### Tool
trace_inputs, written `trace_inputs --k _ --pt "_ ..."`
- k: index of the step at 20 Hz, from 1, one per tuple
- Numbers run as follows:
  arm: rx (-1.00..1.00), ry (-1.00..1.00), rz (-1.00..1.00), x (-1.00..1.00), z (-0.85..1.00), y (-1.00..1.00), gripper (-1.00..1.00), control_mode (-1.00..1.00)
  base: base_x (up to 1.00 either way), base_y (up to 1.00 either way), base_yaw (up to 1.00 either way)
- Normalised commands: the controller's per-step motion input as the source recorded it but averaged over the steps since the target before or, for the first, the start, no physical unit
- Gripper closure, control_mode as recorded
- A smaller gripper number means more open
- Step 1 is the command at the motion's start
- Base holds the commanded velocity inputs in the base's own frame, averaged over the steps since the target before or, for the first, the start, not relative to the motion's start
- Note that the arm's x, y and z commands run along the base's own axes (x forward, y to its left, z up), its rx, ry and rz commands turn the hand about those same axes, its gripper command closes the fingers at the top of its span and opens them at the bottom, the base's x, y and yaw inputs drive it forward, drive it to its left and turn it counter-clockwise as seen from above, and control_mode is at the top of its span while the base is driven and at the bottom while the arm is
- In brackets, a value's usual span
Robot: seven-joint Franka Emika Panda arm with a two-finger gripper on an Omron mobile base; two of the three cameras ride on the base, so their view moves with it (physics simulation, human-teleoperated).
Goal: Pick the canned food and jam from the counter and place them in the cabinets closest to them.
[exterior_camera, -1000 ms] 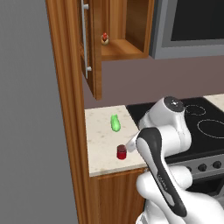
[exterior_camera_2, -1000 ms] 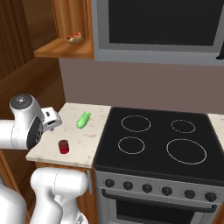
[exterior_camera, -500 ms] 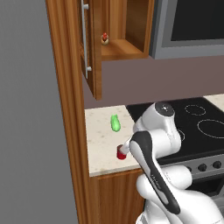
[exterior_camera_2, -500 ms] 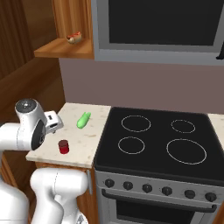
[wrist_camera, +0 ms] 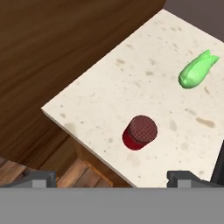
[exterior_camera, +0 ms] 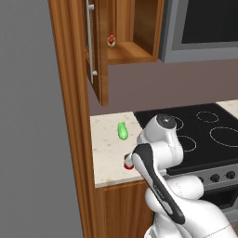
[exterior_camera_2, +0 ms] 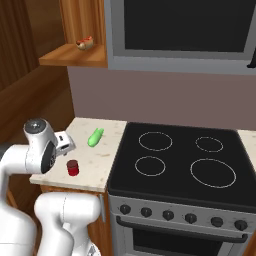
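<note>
Jaws stand apart and hold nothing, the gripper (wrist_camera: 111, 177) hanging above the jam (wrist_camera: 140, 132), a small red jar with a dark checked lid standing upright near the front edge of the speckled cream counter (wrist_camera: 131, 74). A green vegetable (wrist_camera: 196, 71) lies farther back on the counter, well apart from the jar. To the counter's right sits a black stove (exterior_camera_2: 185, 165), with a grey microwave (exterior_camera_2: 180, 35) above. On the shelf of the cabinets (exterior_camera: 132, 51) rests a small hot dog (exterior_camera: 111, 41), beside the open door with its silver bar handle (exterior_camera: 90, 42).

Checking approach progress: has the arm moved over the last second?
Yes. In the left base view the arm swung left, toward the red jar near the counter edge.
</note>
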Motion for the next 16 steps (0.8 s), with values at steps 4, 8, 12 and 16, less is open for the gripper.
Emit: trace_inputs --k 4,8,12,16 --pt "-0.04 0.00 0.00 0.20 -0.26 0.00 -1.00 -1.00 0.00 0.00 0.00" --pt "-0.01 0.01 0.00 0.22 -0.23 0.00 -1.00 -1.00 0.00 0.00 0.00" --pt "0.00 0.00 0.00 0.25 -0.19 0.00 -1.00 -1.00 0.00 0.00 0.00" --pt "0.00 0.00 0.00 0.29 -0.19 0.00 -1.00 -1.00 0.00 0.00 0.00"
